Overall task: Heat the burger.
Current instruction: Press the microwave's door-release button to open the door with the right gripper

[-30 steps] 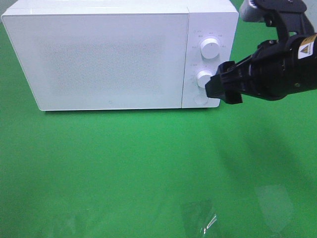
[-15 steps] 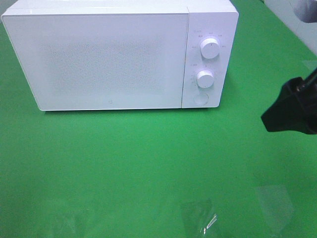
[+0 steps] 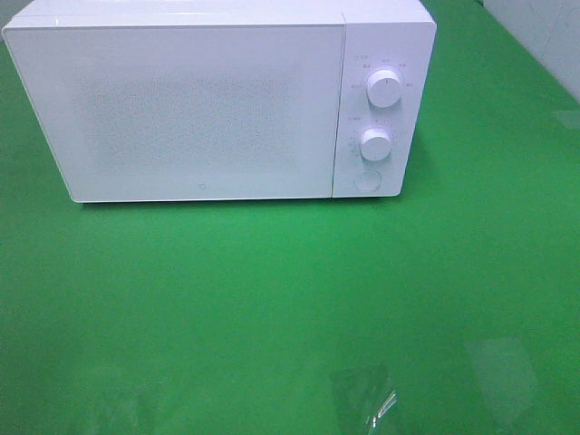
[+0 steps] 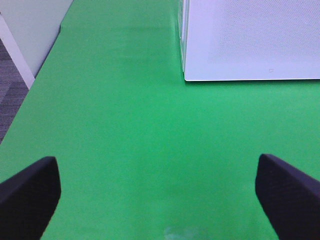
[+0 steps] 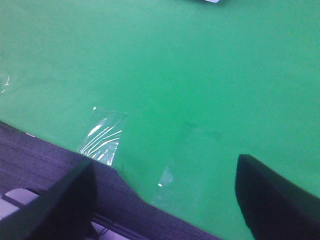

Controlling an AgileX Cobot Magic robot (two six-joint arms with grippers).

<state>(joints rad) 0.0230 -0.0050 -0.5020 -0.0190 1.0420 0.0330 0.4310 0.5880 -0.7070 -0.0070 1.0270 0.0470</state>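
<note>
Burger: honestly can't tell where it is, no view shows it. The white microwave sits at the far left of the green mat with its door shut, and the frosted front hides whatever's inside. Two round dials are stacked on its right panel, with a round button under them.

The left gripper hangs over bare mat on the near side of the microwave. Its jaws are spread wide with nothing between them. The right gripper is by the mat's near edge, over some shiny clear tape patches. It's also wide open and holding nothing.
</note>
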